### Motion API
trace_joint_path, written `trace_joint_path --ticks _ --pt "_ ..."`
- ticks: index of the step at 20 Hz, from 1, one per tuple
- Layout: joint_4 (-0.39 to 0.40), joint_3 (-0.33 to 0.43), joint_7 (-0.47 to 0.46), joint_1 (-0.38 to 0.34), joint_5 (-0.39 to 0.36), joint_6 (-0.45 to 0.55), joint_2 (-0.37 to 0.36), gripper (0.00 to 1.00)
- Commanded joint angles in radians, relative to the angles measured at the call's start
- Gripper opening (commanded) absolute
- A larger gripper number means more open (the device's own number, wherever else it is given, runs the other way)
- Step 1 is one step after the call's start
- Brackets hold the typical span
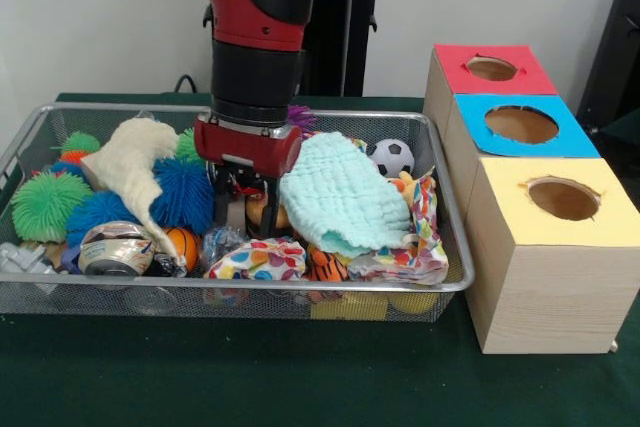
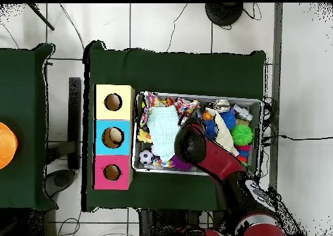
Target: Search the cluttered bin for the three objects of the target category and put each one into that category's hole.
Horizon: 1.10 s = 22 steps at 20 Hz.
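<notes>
Silver wire mesh: the bin [image 1: 60,292] fills the left and centre of the front view, on green cloth.

Lower left of the bin: one can [image 1: 115,249] on its side, silvery top toward the camera, just beside a small orange ball [image 1: 183,245]. I see no other can for certain.

Upper left: green puff balls [image 1: 45,205], blue puff balls [image 1: 183,192], and a cream cloth [image 1: 130,162] draped between them.

Centre: my arm [image 1: 255,37] comes down from the top edge. My gripper [image 1: 250,209] is sunk among the clutter just left of the mint cloth [image 1: 340,197]. Two dark fingers [image 1: 222,209] show with a gap between them, so it stands spread; I cannot tell whether anything sits in the gap.

Centre right: a patterned cloth [image 1: 270,259] along the front wall, and a toy football [image 1: 392,157] at the back.

Right of the frame: three wooden boxes just beside the bin, tops red, blue, yellow from back to front. The blue hole [image 1: 522,124] is in the middle one. In the overhead view a pale shape shows inside it; what it is I cannot tell.
</notes>
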Motion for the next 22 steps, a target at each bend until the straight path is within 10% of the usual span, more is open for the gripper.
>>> trace_joint_path --ticks 1,22 --pt "-0.026 -0.036 0.249 0.066 0.105 0.025 0.023 1.00" --pt "0.003 -0.027 0.244 0.035 0.070 -0.081 0.008 1.00"
